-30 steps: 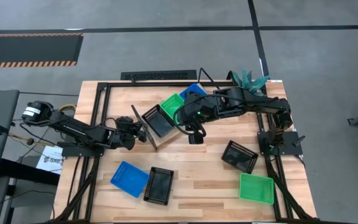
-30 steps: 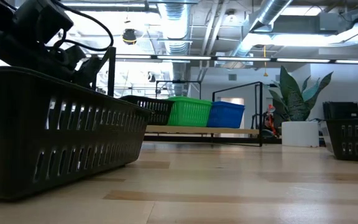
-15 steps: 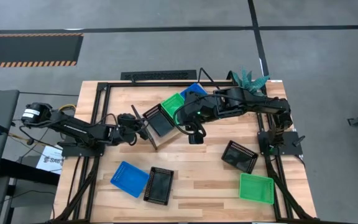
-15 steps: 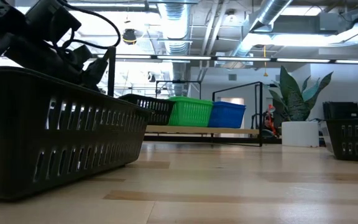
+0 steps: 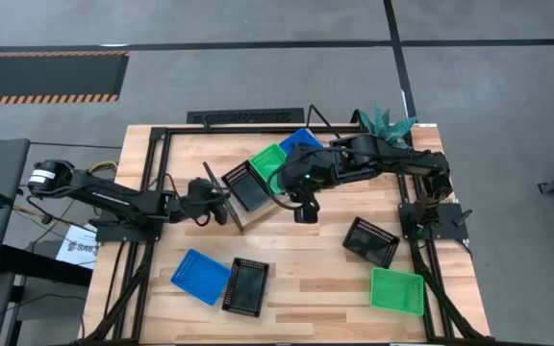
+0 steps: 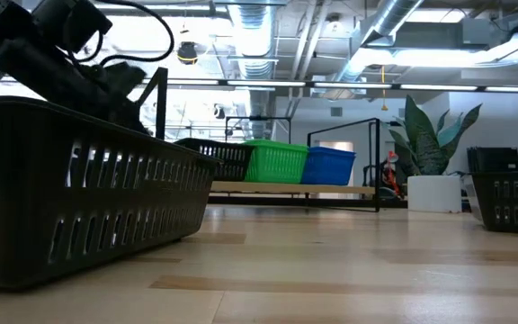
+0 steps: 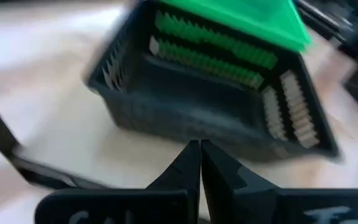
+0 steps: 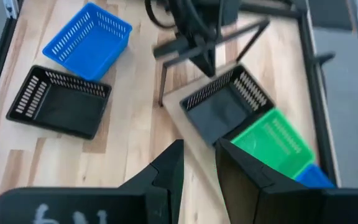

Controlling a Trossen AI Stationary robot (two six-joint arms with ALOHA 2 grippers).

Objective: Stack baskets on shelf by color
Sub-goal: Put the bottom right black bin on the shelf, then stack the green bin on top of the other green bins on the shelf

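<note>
The shelf (image 5: pixel 261 205) lies slanted at the table's far middle and carries a black basket (image 5: pixel 243 185), a green basket (image 5: pixel 269 162) and a blue basket (image 5: pixel 301 142) in a row. My left gripper (image 5: pixel 221 197) is shut and points slanting down at the black basket's outer wall (image 7: pixel 185 121) from the table's left. My right gripper (image 5: pixel 301 209) is open and hovers over the table just near of the shelf, touching nothing. Loose on the table are a blue basket (image 5: pixel 200 276), a black basket (image 5: pixel 246 286), another black basket (image 5: pixel 371 240) and a green basket (image 5: pixel 396 290). My left gripper's shut fingertips (image 7: pixel 199 152) stand right at the black basket's side wall facing the left arm, slanting down, coming from the table's left. I cannot tell whether they touch it. The basket sits flat on the shelf board.
A potted plant (image 5: pixel 385 123) stands at the far right corner, its white pot (image 6: pixel 434 192) beyond the shelf. The shelf's black wire end frame (image 5: pixel 231 207) stands beside my left gripper. Bare wood lies between the shelf and the loose baskets (image 5: pixel 296 255).
My left gripper has moved a little toward the table's right, closing on the black basket at the shelf's left end, fingers staying shut. The baskets on the shelf have kept their places.
</note>
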